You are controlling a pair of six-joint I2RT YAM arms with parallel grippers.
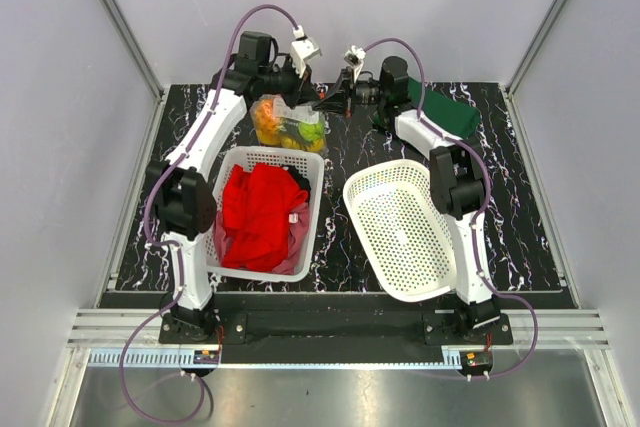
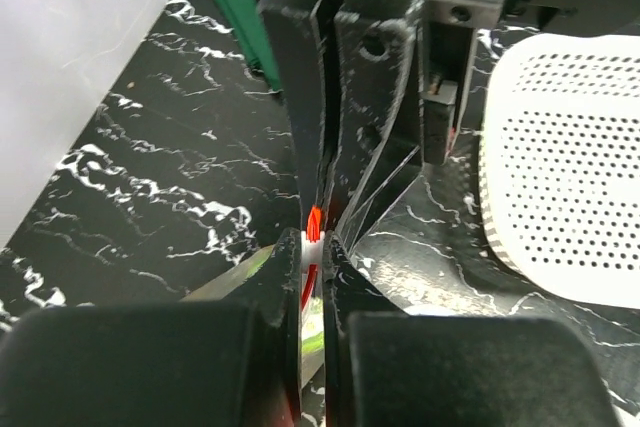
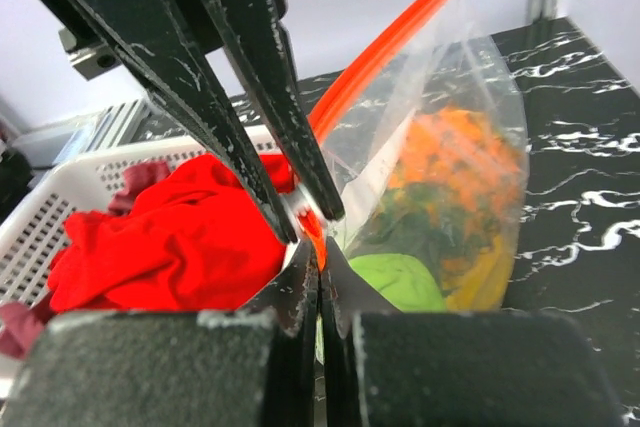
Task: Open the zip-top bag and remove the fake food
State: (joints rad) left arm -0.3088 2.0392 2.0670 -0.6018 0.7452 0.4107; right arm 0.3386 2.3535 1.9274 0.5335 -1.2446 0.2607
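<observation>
Clear bag [image 3: 450, 177] pinched: L tool [image 2: 312, 252] (R tool [image 3: 312, 257])

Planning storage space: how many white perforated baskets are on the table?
2. The left basket holds red cloth; the right basket sits apart, further right. None seem hidden.

Left arm [image 1: 205, 137], right arm [image 1: 440, 147] stretched forward, wrists turned inward. Left gripper [image 2: 312, 245], right gripper [image 3: 318, 257] tip to tip, jaws pinched closed on both.
</observation>
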